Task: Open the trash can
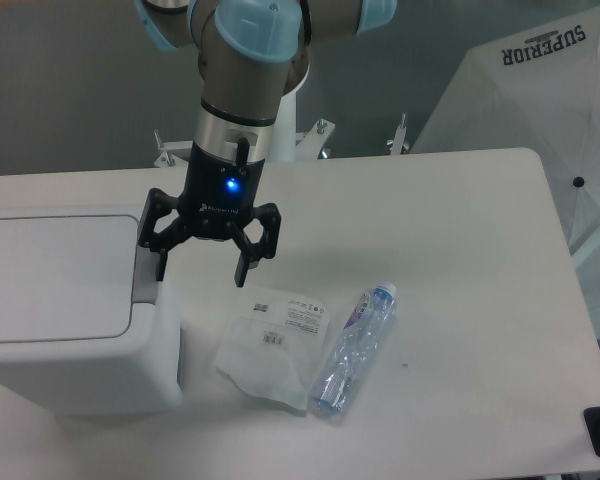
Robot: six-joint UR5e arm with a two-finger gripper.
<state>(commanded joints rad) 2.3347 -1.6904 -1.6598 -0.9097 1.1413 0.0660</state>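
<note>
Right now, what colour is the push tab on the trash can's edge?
Grey. The push tab sits on the white trash can, clearest in the fixed camera view.

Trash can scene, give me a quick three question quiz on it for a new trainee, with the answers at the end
1. True or false: the lid of the trash can is shut.
2. Which finger of the gripper is over the grey push-tab: the one toward the bin or the one toward the bottle?
3. What lies on the table between the trash can and the bottle?

Key
1. True, the lid lies flat.
2. The one toward the bin; the gripper is open, and whether that finger touches the tab cannot be told.
3. A flat clear plastic packet with a printed label, its edge at the bottle.
</note>
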